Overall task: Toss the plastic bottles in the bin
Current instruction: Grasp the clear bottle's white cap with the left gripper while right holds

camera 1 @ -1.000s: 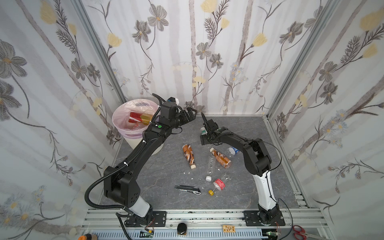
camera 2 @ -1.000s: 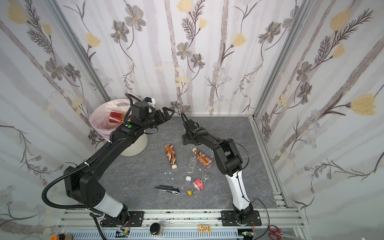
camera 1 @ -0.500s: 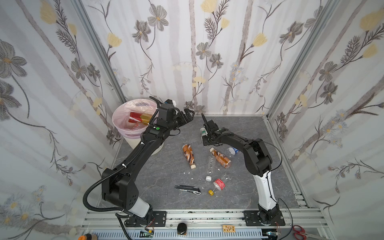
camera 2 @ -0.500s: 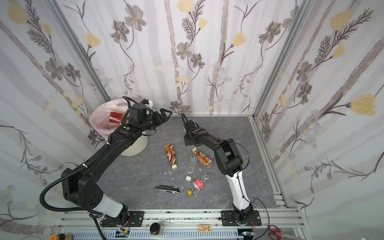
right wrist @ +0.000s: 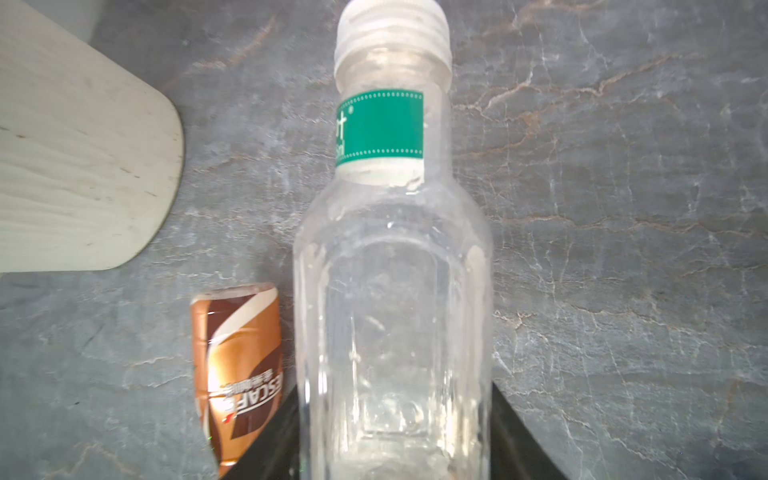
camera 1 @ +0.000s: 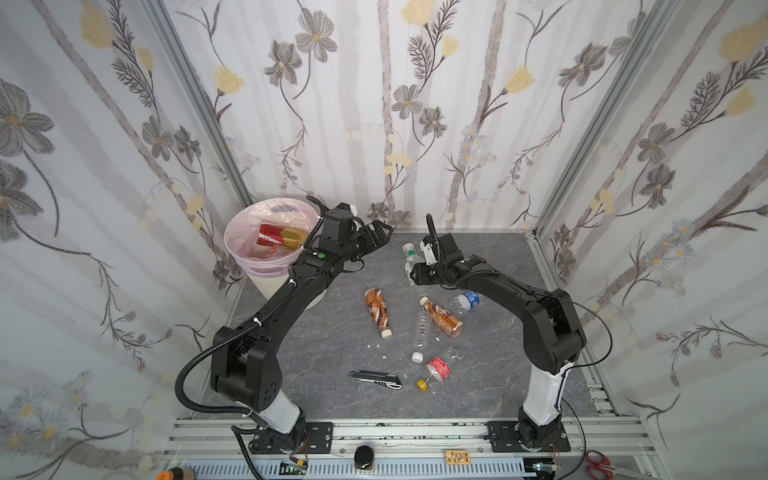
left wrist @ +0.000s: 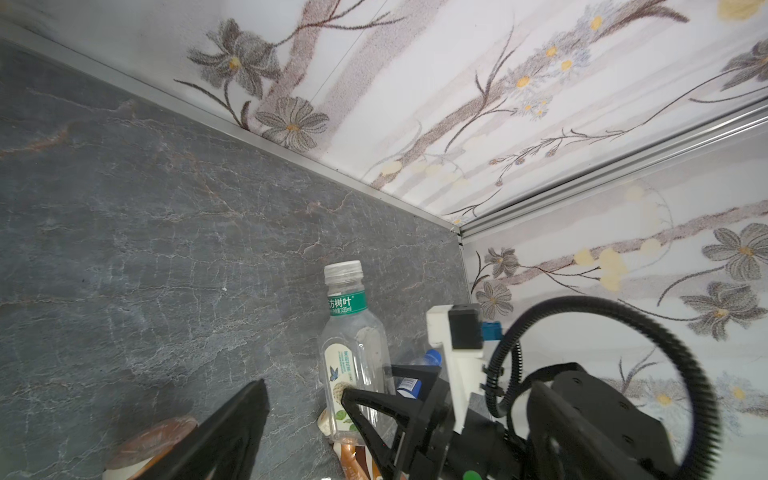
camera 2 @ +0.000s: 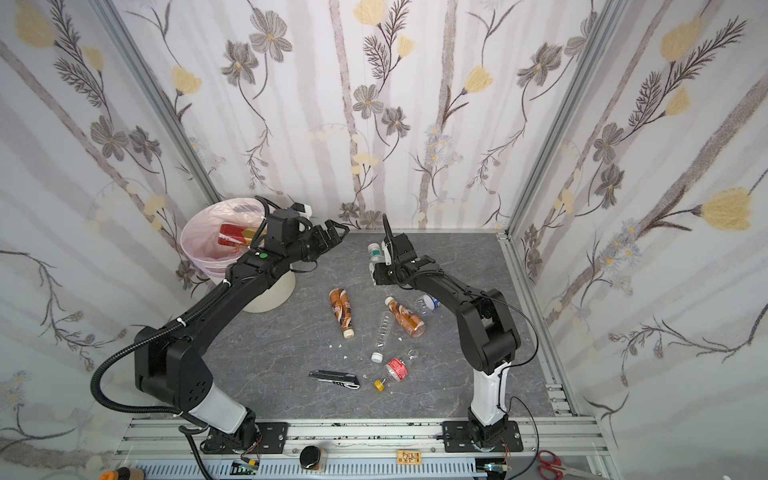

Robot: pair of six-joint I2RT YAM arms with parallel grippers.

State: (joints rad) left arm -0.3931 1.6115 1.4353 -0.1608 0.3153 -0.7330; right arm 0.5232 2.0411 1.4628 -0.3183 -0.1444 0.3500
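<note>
My right gripper (camera 1: 415,271) (camera 2: 377,272) (right wrist: 395,436) is shut on a clear plastic bottle (camera 1: 409,254) (camera 2: 374,252) (left wrist: 353,357) (right wrist: 395,270) with a green neck label and a white cap, held roughly upright at the back middle of the floor. My left gripper (camera 1: 380,235) (camera 2: 336,230) (left wrist: 305,419) stands open and empty beside the bin (camera 1: 249,259) (camera 2: 198,259), facing that bottle. The bin, cream with a pink liner, holds a red-labelled amber bottle (camera 1: 276,237) (camera 2: 235,235). Several more bottles lie on the floor.
On the grey floor lie a brown coffee bottle (camera 1: 377,311) (right wrist: 237,365), an amber bottle (camera 1: 444,318), a clear one (camera 1: 421,334), a blue-labelled one (camera 1: 467,300) and a red-labelled one (camera 1: 436,369). A utility knife (camera 1: 376,379) lies nearer the front. Walls enclose three sides.
The right gripper's jaws have closed on the green-labelled bottle. The left arm has hardly moved.
</note>
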